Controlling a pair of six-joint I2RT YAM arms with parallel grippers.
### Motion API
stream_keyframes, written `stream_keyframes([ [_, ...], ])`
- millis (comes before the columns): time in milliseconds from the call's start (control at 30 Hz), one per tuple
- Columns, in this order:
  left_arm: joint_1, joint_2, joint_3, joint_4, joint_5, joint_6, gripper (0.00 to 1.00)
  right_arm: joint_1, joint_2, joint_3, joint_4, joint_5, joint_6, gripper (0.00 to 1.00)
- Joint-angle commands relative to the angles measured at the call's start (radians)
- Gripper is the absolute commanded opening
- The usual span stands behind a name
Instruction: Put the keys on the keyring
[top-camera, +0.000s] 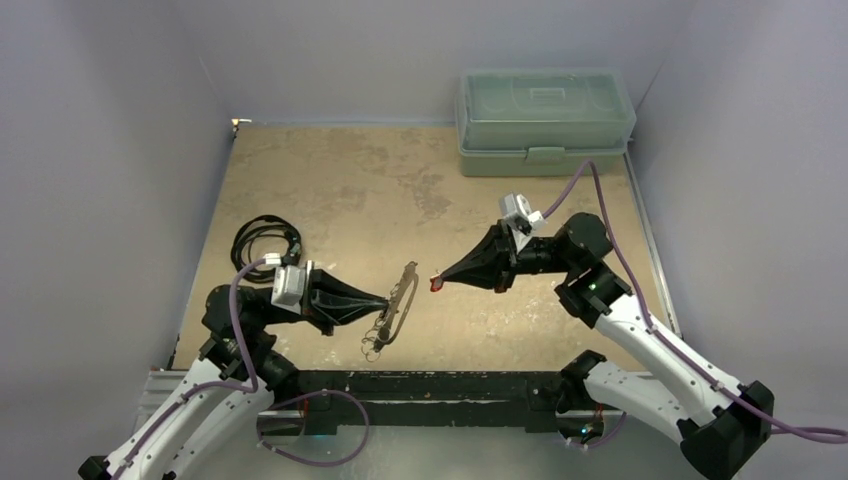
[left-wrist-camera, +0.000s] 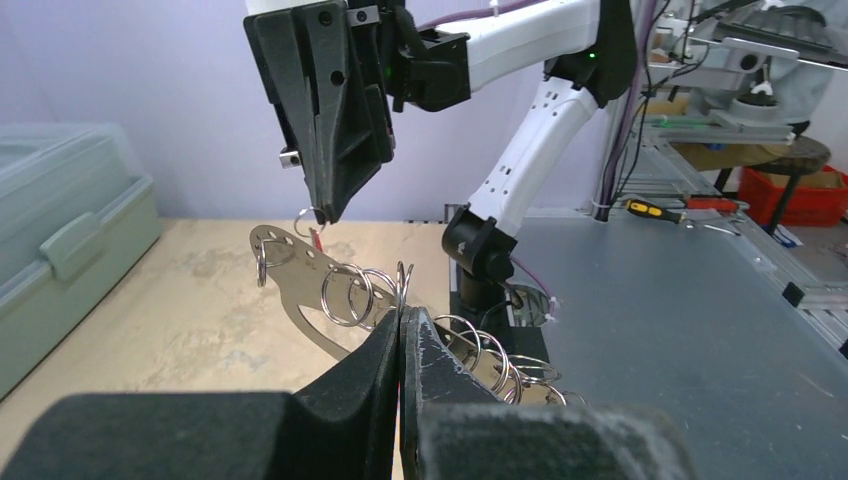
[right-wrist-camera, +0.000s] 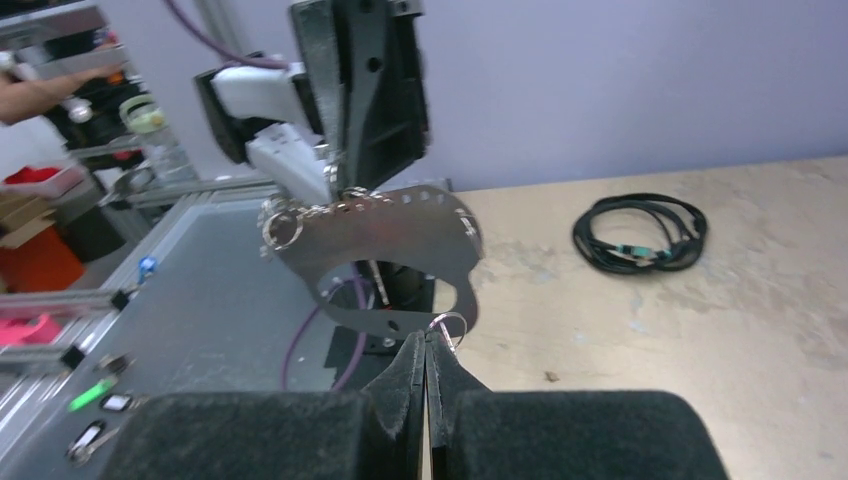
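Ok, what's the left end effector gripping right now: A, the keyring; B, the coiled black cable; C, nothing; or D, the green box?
A: the left end effector is shut on the keyring, holding it up in the air, while the black cable lies apart on the table.

From above, the tiny silver key with a red plastic head (top-camera: 436, 285) is showing only as a red speck, its blade too small to make out. In the left wrist view the left arm's jaws are covering the lower end of the flat silver keyring plate hung with wire rings (left-wrist-camera: 300, 278), and the pale green plastic box (left-wrist-camera: 60, 250) is running off at 9 o'clock. The right wrist view is blurring the keyring plate (right-wrist-camera: 390, 235).
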Motion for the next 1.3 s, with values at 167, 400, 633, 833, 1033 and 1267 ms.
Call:
stream_keyframes([
  [167,0.002,0.09,0.008,0.179,0.096,-0.084,0.0,0.016,-0.064,0.001,0.037,-0.193,-0.003,0.0],
  [400,0.002,0.105,0.0,0.193,0.098,-0.099,0.0,0.064,-0.046,0.023,0.035,-0.191,-0.011,0.0],
  [633,0.002,0.124,0.005,0.14,0.068,-0.065,0.0,0.139,-0.003,0.059,0.036,-0.157,-0.03,0.0],
  [833,0.002,0.124,0.022,0.035,0.008,0.001,0.0,0.185,0.033,0.066,0.096,-0.108,0.003,0.0],
  [1033,0.001,0.121,0.025,-0.003,-0.028,0.025,0.0,0.189,0.062,0.043,0.232,-0.049,0.094,0.0],
  [1267,0.002,0.11,0.032,-0.059,-0.065,0.058,0.0,0.189,0.112,0.03,0.334,-0.012,0.17,0.0],
])
